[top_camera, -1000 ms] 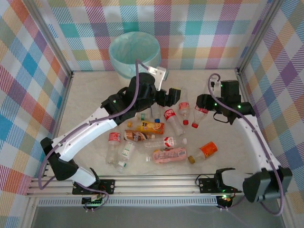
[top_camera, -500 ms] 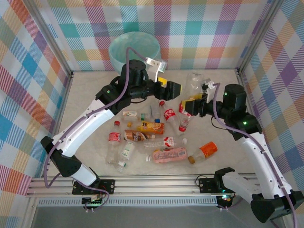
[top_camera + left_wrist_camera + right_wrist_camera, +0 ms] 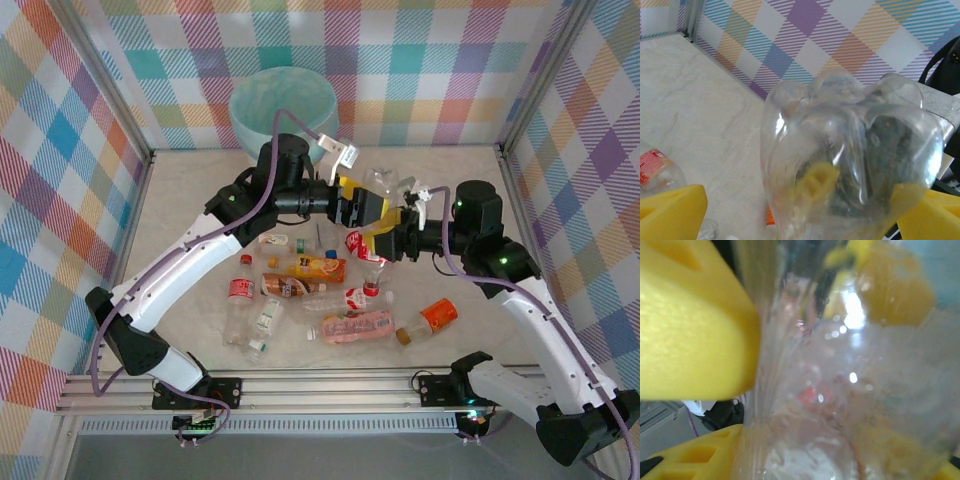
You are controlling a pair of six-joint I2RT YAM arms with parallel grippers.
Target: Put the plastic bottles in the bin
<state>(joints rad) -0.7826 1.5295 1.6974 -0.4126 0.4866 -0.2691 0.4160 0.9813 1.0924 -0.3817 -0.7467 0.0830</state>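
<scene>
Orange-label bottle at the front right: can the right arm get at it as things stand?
Probably not yet: the right pincer is shut on a clear bottle. The orange-label bottle itself lies uncovered.

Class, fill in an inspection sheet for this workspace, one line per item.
Surface: pale marbled table.
Job's things: about ten plastic bottles lying on it; one clear bottle held aloft; bin at far edge.
Clutter: nothing seen.
Hands: right hand shut on the clear bottle; left hand open around it.
Cables: purple cable along each arm.
Surroundings: plaid walls, metal frame.
</scene>
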